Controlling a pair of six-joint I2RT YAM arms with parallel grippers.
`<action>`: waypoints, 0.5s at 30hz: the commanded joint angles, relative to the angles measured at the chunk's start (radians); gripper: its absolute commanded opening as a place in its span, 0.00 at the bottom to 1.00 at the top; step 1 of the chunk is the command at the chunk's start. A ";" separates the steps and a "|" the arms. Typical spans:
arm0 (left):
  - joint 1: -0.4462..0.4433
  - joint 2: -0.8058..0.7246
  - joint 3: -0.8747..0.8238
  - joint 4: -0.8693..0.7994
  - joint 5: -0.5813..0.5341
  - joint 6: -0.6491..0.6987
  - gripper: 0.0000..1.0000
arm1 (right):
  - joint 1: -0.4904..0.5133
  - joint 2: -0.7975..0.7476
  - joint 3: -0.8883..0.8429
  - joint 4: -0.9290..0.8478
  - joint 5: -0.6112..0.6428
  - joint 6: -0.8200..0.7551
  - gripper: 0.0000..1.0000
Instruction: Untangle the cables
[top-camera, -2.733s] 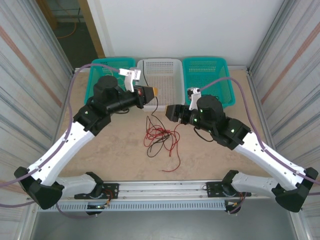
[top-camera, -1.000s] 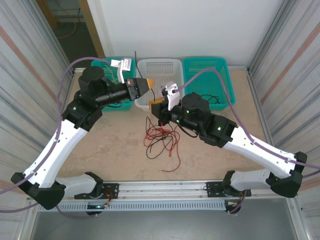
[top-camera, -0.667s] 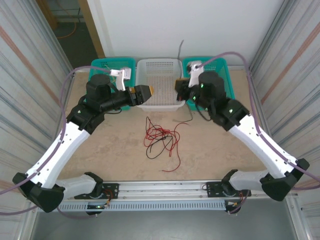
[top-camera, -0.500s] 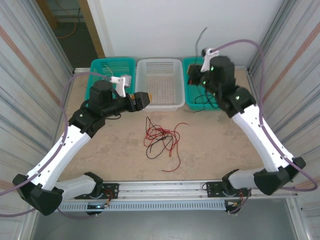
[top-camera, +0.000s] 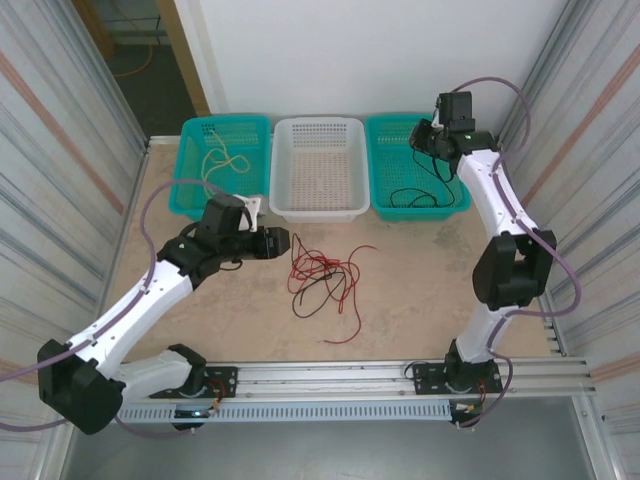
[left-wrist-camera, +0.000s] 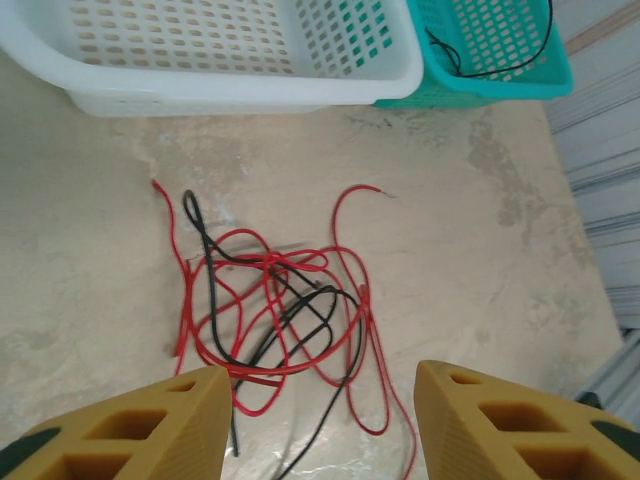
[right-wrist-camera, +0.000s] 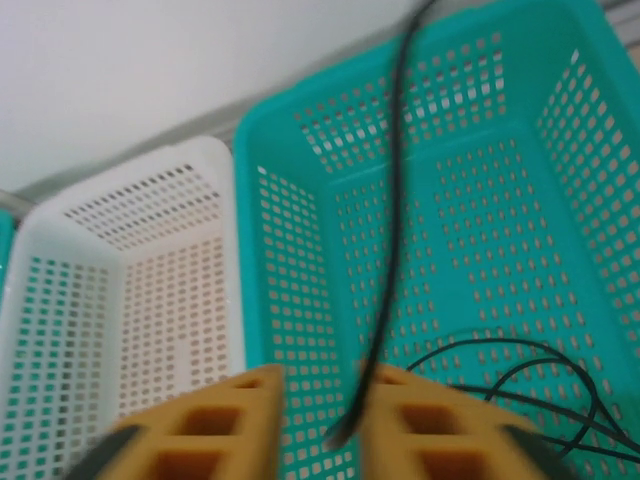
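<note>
- If you read the scene from the left, where do the cables lie?
- One yellow cable (top-camera: 225, 160) curls in the left teal basket (top-camera: 182, 195). Next, the left pincer (left-wrist-camera: 322, 405) hangs half open and empty over the red and black tangle (left-wrist-camera: 275, 320), which lies on the surface (top-camera: 430, 280) just in front of the white basket (top-camera: 320, 160).
- How would that tangle handle?
- Light, limp and a little springy, I judge, so neighbouring loops will drag along. I would pinch a free red end (left-wrist-camera: 155, 185), not the knotted middle.
- And on the right?
- A black cable (top-camera: 415, 195) loops in the right teal basket (top-camera: 385, 150). Above it the right pincer (right-wrist-camera: 322, 390) stands slightly parted, with a thin black strand (right-wrist-camera: 395, 200) running loose into its gap. It has no grip that I can see.
</note>
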 joint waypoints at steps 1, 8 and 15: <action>-0.008 -0.017 0.009 -0.012 -0.029 0.060 0.52 | -0.004 0.037 0.099 -0.071 -0.001 0.007 0.39; -0.114 0.091 0.113 -0.043 -0.118 0.164 0.51 | 0.021 -0.111 -0.009 -0.093 0.001 0.001 0.45; -0.245 0.303 0.260 -0.103 -0.218 0.406 0.48 | 0.122 -0.477 -0.365 -0.038 0.014 0.057 0.49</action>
